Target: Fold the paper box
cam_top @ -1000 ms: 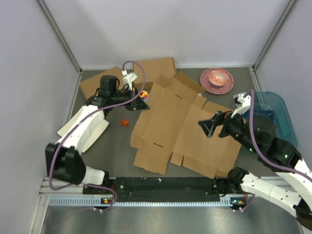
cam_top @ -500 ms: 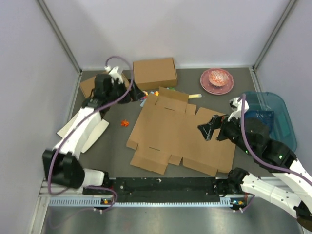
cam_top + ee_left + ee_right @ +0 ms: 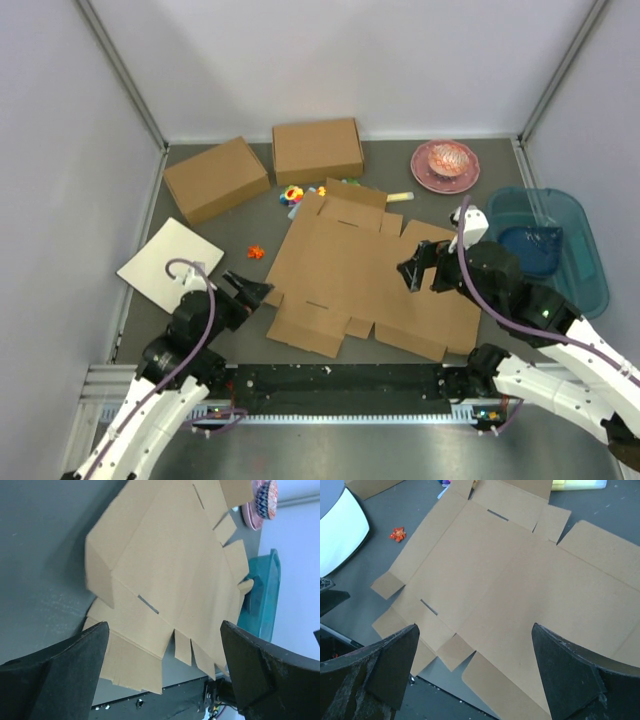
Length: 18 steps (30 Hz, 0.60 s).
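Observation:
The paper box (image 3: 350, 265) lies unfolded on the grey table, a flat brown die-cut sheet with flaps and slots. In the left wrist view the paper box (image 3: 170, 565) has its near side flap tilted up a little. My left gripper (image 3: 252, 294) is open, low by the sheet's front left corner, and holds nothing. The left gripper (image 3: 164, 624) frames the sheet's front flaps. My right gripper (image 3: 418, 268) hangs open over the right half of the sheet. Between the spread jaws of the right gripper (image 3: 475, 627) shows the paper box (image 3: 520, 580).
Two formed brown boxes (image 3: 216, 178) (image 3: 317, 150) stand at the back left. An off-white board (image 3: 170, 262) lies at the left. A pink dish (image 3: 446, 163) and a teal bin (image 3: 545, 245) sit at the right. Small toys (image 3: 293, 193) and an orange bit (image 3: 256, 252) lie near the sheet.
My left arm has pulled back from the sheet's far left corner to the front left, and its gripper has opened. The sheet has dropped flat. The right gripper has drifted slightly left.

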### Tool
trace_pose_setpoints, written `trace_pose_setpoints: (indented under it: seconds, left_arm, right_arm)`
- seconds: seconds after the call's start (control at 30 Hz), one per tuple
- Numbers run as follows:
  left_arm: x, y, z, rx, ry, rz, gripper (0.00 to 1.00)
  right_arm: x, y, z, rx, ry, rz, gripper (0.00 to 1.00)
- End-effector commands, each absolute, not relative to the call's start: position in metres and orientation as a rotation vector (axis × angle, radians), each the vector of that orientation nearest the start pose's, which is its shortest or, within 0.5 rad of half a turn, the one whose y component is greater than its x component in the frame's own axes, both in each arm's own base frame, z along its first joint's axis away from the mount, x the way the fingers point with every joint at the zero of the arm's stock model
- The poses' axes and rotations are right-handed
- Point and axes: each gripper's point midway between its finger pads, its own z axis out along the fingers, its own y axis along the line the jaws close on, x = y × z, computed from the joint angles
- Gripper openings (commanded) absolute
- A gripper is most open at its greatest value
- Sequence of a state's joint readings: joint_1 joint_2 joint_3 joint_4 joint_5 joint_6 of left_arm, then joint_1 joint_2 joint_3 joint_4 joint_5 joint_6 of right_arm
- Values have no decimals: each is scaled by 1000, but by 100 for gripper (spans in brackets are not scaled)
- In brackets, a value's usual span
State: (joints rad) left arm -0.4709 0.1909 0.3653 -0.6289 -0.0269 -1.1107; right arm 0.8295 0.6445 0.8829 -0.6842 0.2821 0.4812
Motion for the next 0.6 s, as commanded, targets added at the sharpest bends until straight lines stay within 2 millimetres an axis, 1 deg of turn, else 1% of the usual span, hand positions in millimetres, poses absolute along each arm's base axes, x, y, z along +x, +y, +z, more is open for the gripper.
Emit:
trace_pose_setpoints:
  seconds: [0.0, 0.03, 0.07, 0.13, 0.17, 0.2, 0.23, 0.33, 0.4, 0.53, 0.57]
  left_arm:
    - [152, -109, 95, -915, 2147, -860, 99]
    - [149, -111, 90, -922, 2164, -872, 99]
    - [145, -113, 78, -935, 2185, -878, 98]
    - [138, -116, 69, -947, 2217, -904, 96]
    - [136, -116, 59, -952, 2229, -898, 96]
    - [127, -119, 51, -957, 2276, -917, 95]
    - [123, -119, 39, -970, 2304, -901, 95]
    - [116, -119, 23, -992, 2346, -891, 95]
    - [120, -122, 26, -980, 2328, -919, 94]
    - [121, -135, 17, -949, 2359, -986, 89]
    - [121, -137, 17, -939, 2360, -1004, 87]
  right_arm:
    - [187, 173, 249, -140, 2014, 640, 96]
    - [187, 175, 248, -139, 2016, 647, 96]
    - [187, 176, 247, -136, 2018, 655, 96]
    - [187, 177, 243, -130, 2030, 656, 96]
    - [187, 176, 242, -126, 2030, 656, 95]
    - [187, 176, 239, -124, 2036, 654, 95]
    - [186, 176, 239, -119, 2036, 656, 95]
    - [186, 176, 234, -111, 2047, 653, 95]
    - [187, 177, 232, -104, 2054, 654, 95]
    - [187, 180, 226, -115, 2073, 650, 95]
    - [188, 180, 224, -113, 2079, 646, 95]
